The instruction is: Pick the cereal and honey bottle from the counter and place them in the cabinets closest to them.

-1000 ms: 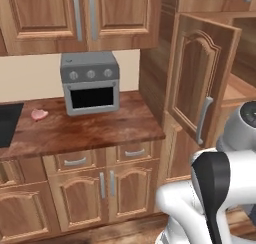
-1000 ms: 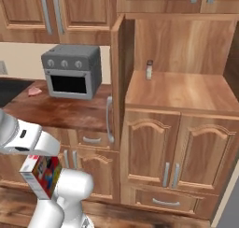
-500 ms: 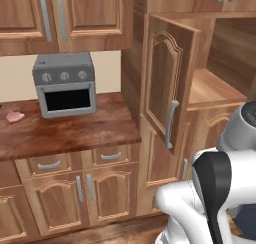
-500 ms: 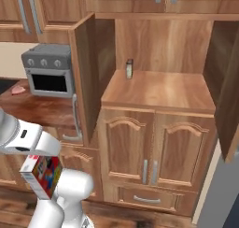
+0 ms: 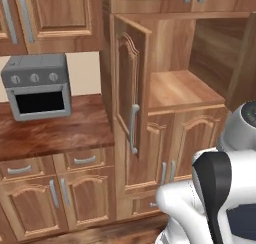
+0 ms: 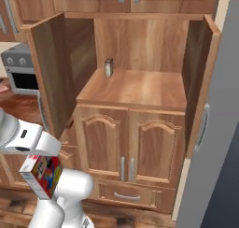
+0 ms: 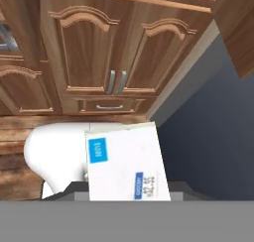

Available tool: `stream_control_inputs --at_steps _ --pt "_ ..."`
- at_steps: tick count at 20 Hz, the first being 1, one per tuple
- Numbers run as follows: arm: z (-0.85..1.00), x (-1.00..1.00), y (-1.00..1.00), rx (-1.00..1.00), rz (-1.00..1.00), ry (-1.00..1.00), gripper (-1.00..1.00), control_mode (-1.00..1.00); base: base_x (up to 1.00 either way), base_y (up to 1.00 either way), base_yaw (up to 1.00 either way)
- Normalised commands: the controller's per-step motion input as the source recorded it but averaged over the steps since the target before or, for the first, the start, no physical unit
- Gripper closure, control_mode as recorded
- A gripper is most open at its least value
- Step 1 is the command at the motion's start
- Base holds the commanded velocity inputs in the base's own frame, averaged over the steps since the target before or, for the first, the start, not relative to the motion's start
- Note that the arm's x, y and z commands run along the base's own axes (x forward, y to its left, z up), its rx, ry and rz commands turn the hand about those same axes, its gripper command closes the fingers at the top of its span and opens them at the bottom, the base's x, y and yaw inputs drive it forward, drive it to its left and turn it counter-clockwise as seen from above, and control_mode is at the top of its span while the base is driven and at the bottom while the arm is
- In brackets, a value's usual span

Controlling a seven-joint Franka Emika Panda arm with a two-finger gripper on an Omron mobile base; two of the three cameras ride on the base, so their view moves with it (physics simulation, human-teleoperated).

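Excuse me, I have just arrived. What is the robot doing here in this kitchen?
The robot's gripper holds the cereal low beside its white body, in front of an open cabinet with both doors swung wide. The wooden shelf inside carries one small brownish box at the back left. The cereal is not yet on the shelf. A grey toaster oven sits on the counter to the left.

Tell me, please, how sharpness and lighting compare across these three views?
Left base view: soft, slightly blurred, flat even light on the toaster oven. Right base view: crisper, with the open cabinet interior shaded beside its doors. Hand view: the cereal face looks pale, its print blurred and unreadable.
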Motion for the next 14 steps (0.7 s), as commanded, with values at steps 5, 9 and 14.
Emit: stream_control_inputs --at_steps 5,9,14 --pt "0.00 0.00 0.00 0.00 0.00 0.00 1.00 1.00 -0.04 -0.56 0.00" --pt "0.00 0.00 0.00 0.00 0.00 0.00 1.00 1.00 -0.13 -0.45 0.00" --pt "0.00 0.00 0.00 0.00 0.00 0.00 1.00 1.00 -0.15 -0.37 0.00"
